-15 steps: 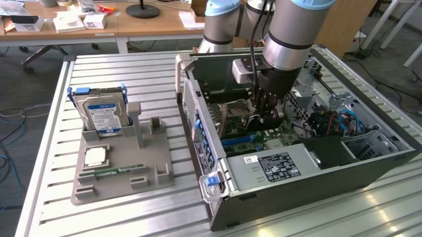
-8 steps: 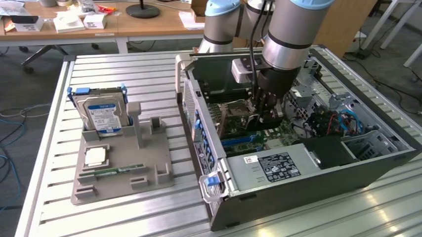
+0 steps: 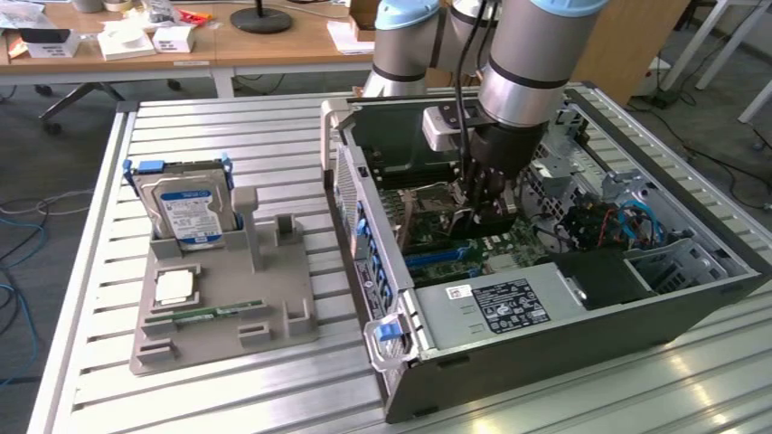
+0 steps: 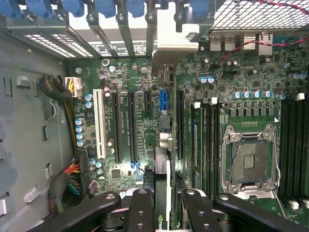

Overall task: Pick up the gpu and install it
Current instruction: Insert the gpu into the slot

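Note:
My gripper reaches down inside the open computer case, over the motherboard. It is shut on the gpu, a thin dark card held on edge. In the wrist view the gpu runs edge-on from between the black fingers up to its grey metal bracket at the case's rear slots. The card's edge hangs over the motherboard, about in line with the blue slot. I cannot tell whether it touches the board.
Long black expansion slots and a white slot lie beside the card, and the CPU socket is on the other side. Outside the case, a grey holder carries a hard drive and a memory stick.

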You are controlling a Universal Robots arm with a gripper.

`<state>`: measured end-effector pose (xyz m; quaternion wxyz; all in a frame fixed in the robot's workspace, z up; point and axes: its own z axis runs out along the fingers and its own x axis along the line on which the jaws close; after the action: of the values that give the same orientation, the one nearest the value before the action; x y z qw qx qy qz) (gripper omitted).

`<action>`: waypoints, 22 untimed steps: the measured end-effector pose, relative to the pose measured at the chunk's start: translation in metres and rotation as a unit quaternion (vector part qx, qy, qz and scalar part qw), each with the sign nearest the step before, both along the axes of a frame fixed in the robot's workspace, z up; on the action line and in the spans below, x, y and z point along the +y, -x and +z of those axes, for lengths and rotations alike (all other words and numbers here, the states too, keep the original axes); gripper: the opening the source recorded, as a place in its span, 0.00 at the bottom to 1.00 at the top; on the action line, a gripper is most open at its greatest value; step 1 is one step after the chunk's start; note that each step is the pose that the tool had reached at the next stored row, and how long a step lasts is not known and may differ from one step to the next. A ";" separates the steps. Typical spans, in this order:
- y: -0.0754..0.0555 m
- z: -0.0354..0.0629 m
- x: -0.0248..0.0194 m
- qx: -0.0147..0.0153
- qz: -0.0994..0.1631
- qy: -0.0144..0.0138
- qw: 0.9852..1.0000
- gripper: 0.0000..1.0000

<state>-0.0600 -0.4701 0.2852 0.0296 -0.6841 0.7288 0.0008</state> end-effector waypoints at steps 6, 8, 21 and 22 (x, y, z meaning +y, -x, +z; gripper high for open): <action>0.001 0.0000 0.0011 0.000 0.000 0.000 1.000 0.26; 0.001 -0.0001 0.0013 0.000 0.000 0.000 1.000 0.26; 0.001 -0.0013 0.0033 0.000 0.000 0.000 1.000 0.26; 0.001 -0.0014 0.0032 0.000 0.000 0.000 1.000 0.26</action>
<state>-0.0612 -0.4669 0.2839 0.0295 -0.6839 0.7290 0.0008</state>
